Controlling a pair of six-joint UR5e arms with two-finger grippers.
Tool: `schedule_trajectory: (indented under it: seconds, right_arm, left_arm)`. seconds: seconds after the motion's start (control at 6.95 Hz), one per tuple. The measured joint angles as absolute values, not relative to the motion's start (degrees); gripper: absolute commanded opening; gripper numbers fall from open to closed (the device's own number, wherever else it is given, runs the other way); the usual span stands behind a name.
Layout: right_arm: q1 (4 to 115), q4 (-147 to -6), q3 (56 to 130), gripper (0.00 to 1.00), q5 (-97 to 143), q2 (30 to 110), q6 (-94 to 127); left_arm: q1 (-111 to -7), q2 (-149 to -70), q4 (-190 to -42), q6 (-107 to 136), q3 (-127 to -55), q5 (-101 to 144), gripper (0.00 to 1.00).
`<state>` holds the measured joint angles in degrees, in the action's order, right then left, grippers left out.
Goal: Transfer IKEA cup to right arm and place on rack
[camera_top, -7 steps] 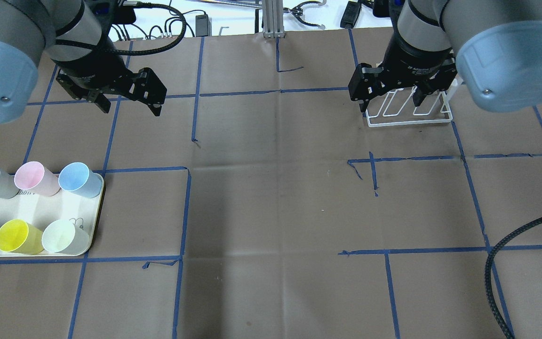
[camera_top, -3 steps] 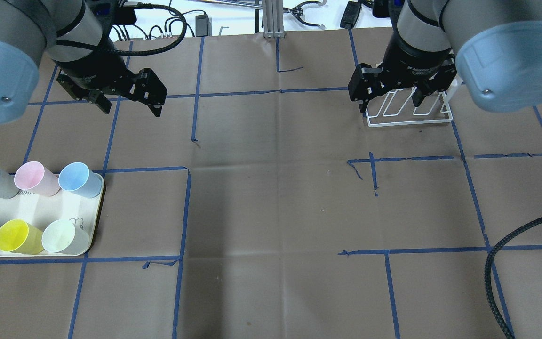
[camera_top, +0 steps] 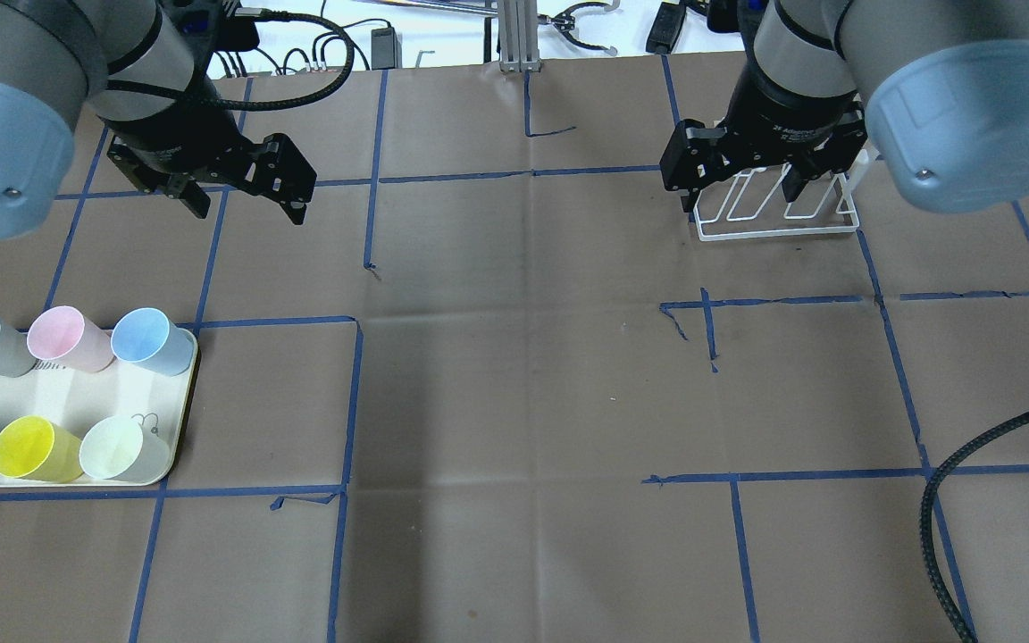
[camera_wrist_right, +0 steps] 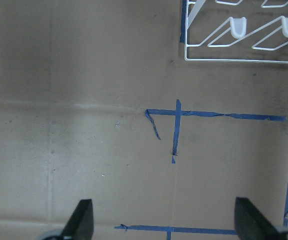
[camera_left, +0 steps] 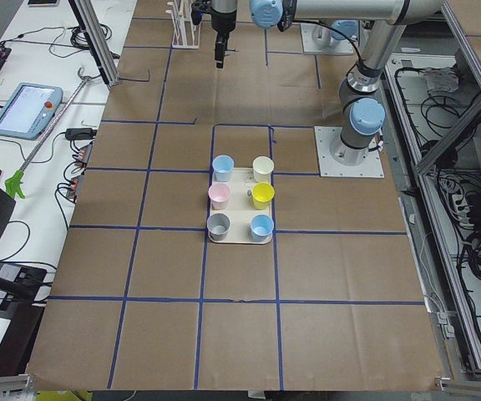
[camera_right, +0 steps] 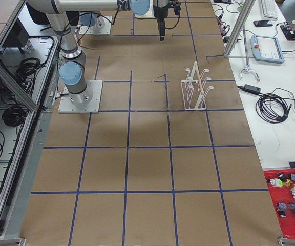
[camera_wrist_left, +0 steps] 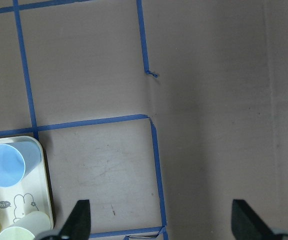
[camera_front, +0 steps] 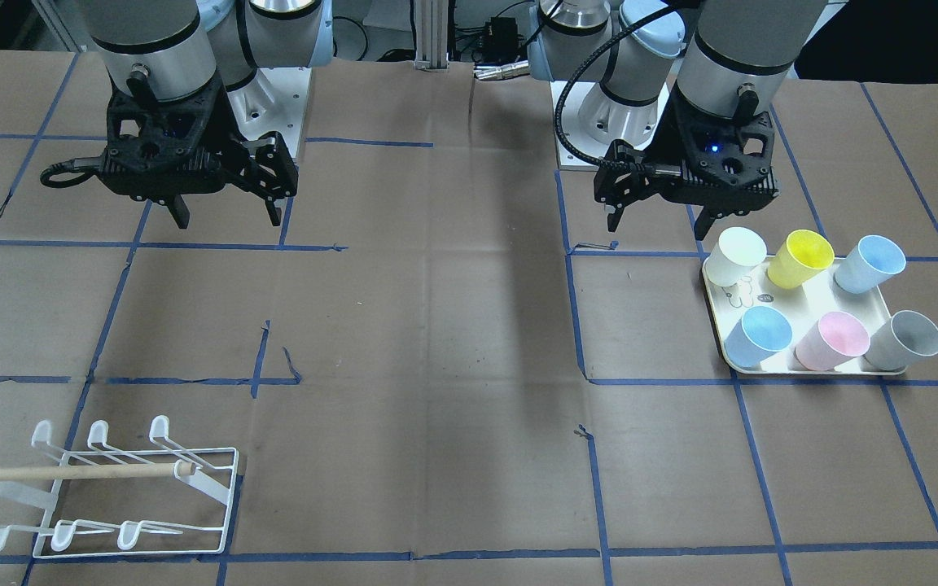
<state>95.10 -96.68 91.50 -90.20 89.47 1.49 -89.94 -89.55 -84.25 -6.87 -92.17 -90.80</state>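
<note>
While the left hand (camera_front: 656,228) and right hand (camera_front: 229,220) hang spread and empty, the cream tray (camera_wrist_left: 34,192) bears a "hi" bubble.

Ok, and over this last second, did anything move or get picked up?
Neither hand moved noticeably: the left one stayed in place, open and empty. Nothing was taken hold of or let go. The right hand stayed where it was, open, the rack did not shift, and all six cups stayed on the tray.
</note>
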Motion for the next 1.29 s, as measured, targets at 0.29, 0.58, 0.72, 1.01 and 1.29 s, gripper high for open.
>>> schedule_trajectory:
  seconds: [0.29,0.58,0.72,1.01,1.29]
  right_arm:
    - [95.1,-96.7,91.5,1.00,-90.2,89.5,1.5]
    - [95.1,-96.6,91.6,1.00,-90.2,89.5,1.5]
    - [95.1,-96.6,91.6,1.00,-90.2,89.5,1.5]
    - [95.1,-96.6,91.6,1.00,-90.1,89.5,1.5]
    - [95.1,-96.7,91.6,1.00,-90.1,89.5,1.5]
  left_arm:
    - [-88.3,-89.1,-83.9,-9.0,-93.0,-90.9,1.00]
    - [-81.0,-88.9,-83.9,-15.1,-93.9,-90.8,1.00]
    - [-76.6,-88.5,-83.7,-19.5,-95.4,-90.7,1.00]
    - [-67.9,-88.1,-81.5,-28.2,-99.0,-90.6,1.00]
    - [-64.5,-88.4,-78.0,-31.1,-102.4,-90.4,1.00]
